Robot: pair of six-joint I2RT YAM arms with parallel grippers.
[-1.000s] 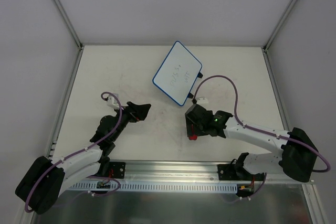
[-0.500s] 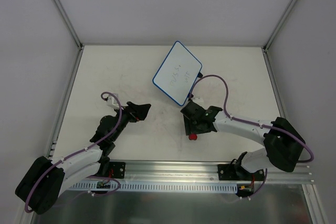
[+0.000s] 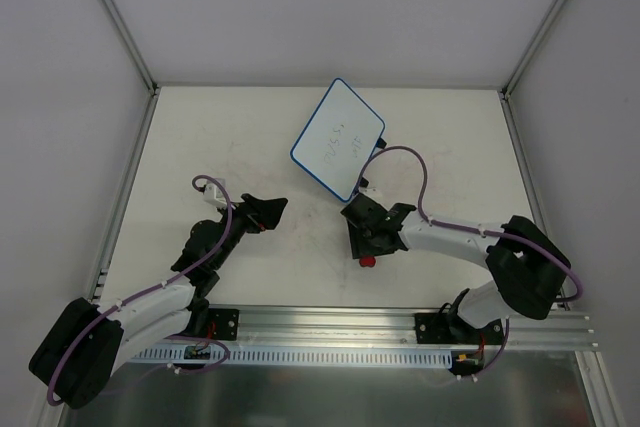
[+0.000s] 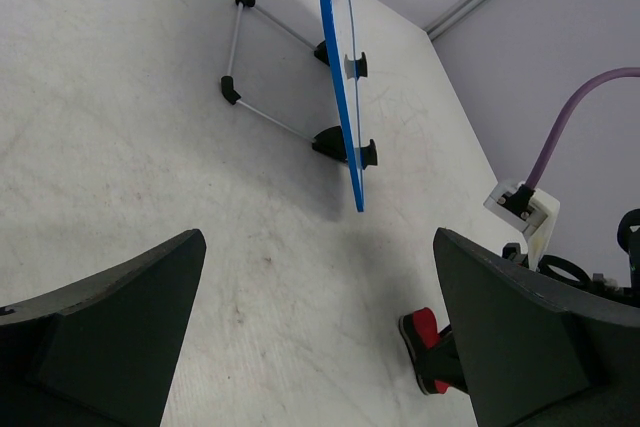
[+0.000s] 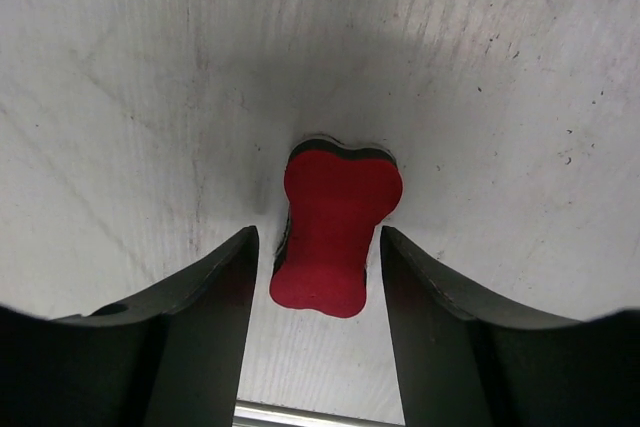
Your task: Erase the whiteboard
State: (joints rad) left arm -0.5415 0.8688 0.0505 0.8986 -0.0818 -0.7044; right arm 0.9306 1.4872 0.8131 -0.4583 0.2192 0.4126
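The whiteboard [image 3: 338, 139], blue-rimmed with faint handwriting, stands tilted on a wire stand at the back centre of the table; the left wrist view shows it edge-on [image 4: 338, 67]. A small red bone-shaped eraser [image 5: 335, 237] lies flat on the table [image 3: 200, 147]. My right gripper [image 5: 318, 247] straddles it, one finger on each side, with a thin gap left at both; from above, the eraser [image 3: 368, 261] peeks out under that gripper [image 3: 366, 245]. My left gripper [image 3: 268, 209] is wide open over bare table [image 4: 318, 242], and the eraser [image 4: 425, 332] shows past its right finger.
The board's wire stand [image 4: 240, 47] has black feet resting on the table behind it. A purple cable [image 3: 415, 172] loops from my right arm close to the board's lower corner. Grey walls and metal rails [image 3: 320, 325] bound the table.
My right gripper's jaws have narrowed around the red eraser and its wrist has shifted slightly left. The eraser, the whiteboard and the left arm have stayed where they were.
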